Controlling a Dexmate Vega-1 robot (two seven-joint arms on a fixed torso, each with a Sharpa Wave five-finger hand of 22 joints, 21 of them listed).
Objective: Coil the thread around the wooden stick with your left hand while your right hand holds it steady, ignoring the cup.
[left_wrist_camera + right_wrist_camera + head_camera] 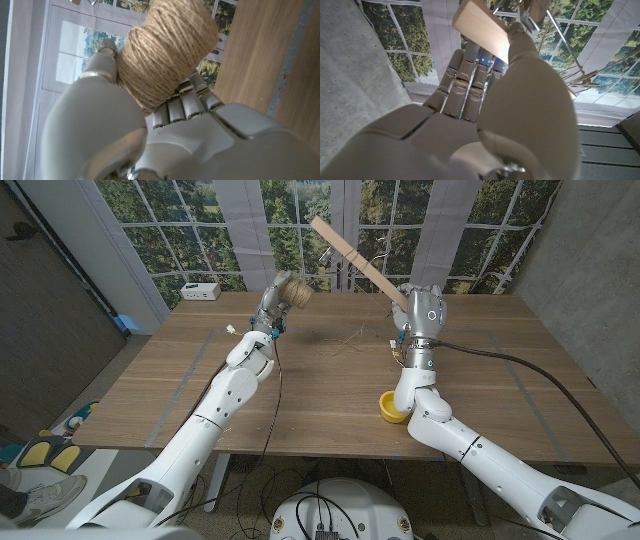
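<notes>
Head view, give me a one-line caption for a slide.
Left hand holds a twine spool aloft while right hand grips a tilted wooden stick; yellow cup sits unused.

Between the raised left hand point(272, 308) and right hand point(418, 312), the table point(330, 395) lies open for passage. The tilted wooden stick point(356, 260) crosses the space above. A yellow cup point(390, 406) obstructs near the right forearm; thin thread point(350, 338) possibly lies mid-table.
</notes>
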